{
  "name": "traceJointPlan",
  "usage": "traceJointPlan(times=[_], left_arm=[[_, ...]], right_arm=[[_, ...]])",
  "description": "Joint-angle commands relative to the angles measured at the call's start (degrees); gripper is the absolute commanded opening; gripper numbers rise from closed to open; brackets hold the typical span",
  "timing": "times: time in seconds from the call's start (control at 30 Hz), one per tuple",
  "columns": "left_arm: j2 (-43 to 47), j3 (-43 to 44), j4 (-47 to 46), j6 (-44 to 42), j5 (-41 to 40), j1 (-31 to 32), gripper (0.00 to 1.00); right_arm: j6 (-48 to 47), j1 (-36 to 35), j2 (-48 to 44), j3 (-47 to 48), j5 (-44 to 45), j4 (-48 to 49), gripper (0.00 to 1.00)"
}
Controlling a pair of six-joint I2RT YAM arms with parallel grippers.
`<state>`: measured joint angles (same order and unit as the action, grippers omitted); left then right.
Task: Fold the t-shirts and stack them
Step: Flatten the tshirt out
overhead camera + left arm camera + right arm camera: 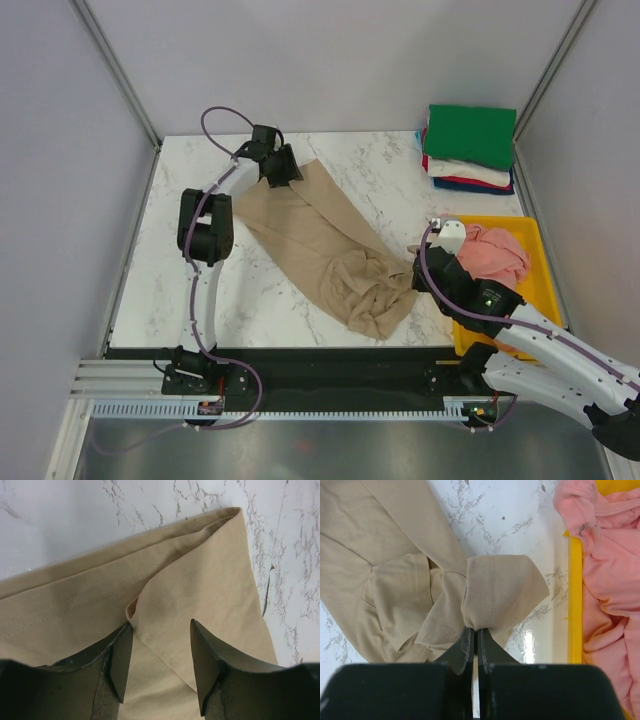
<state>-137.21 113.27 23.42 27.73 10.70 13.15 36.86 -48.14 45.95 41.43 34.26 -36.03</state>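
Note:
A tan t-shirt [320,240] lies stretched diagonally across the marble table, bunched at its near right end. My left gripper [283,170] hovers at the shirt's far left corner. In the left wrist view it [161,623] stands open, with a folded hem of the tan t-shirt [200,580] lying between its fingers. My right gripper [415,268] is at the bunched end; the right wrist view shows it [476,629] shut on a pinch of the tan t-shirt [500,590]. A crumpled pink t-shirt [495,255] [615,580] lies in the yellow tray.
The yellow tray [548,280] [575,605] stands at the right edge of the table, just right of my right gripper. A stack of folded t-shirts [470,145], green on top over white, red and blue, sits at the back right corner. Grey walls enclose the table.

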Motion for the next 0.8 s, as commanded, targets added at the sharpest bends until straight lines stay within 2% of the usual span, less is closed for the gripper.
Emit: traceJointPlan(times=[0.0,0.1,0.37,0.43,0.47,0.6,0.67,0.7,0.77], left_arm=[[-1.92,1.95,-1.18,-1.01,1.6,0.21,0.56],[-2.19,2.39,-1.27,-0.66,1.26,0.3,0.53],[-2.36,2.92,-1.18,-0.83,0.29,0.21,0.53],[-2.63,3.18,-1.1,-0.83,0.46,0.21,0.49],[-2.89,3.36,-1.27,-0.74,0.55,0.21,0.47],[-4.03,5.11,-1.27,-0.04,1.34,0.21,0.22],[-4.3,5.81,-1.27,0.4,1.69,0.21,0.15],[-4.21,6.34,-1.27,0.49,1.95,0.21,0.05],[-3.42,6.52,-1.1,0.49,1.61,0.13,0.02]], right_arm=[[0.58,0.06,-0.69,-0.3,-0.07,0.87,0.0],[0.75,0.06,-1.04,-0.56,-0.16,0.79,0.0],[1.11,0.06,-1.92,-1.26,-0.25,0.17,0.0],[1.28,-0.02,-2.1,-1.53,-0.33,0.08,0.0],[1.2,0.06,-2.18,-1.53,-0.25,0.08,0.0],[1.2,-0.02,-2.01,-1.7,-0.25,0.08,0.0],[1.19,0.06,-1.83,-1.7,-0.16,0.08,0.0],[1.28,0.06,-1.66,-1.79,-0.07,0.17,0.0],[1.37,0.06,-1.57,-1.53,0.1,0.08,0.0]])
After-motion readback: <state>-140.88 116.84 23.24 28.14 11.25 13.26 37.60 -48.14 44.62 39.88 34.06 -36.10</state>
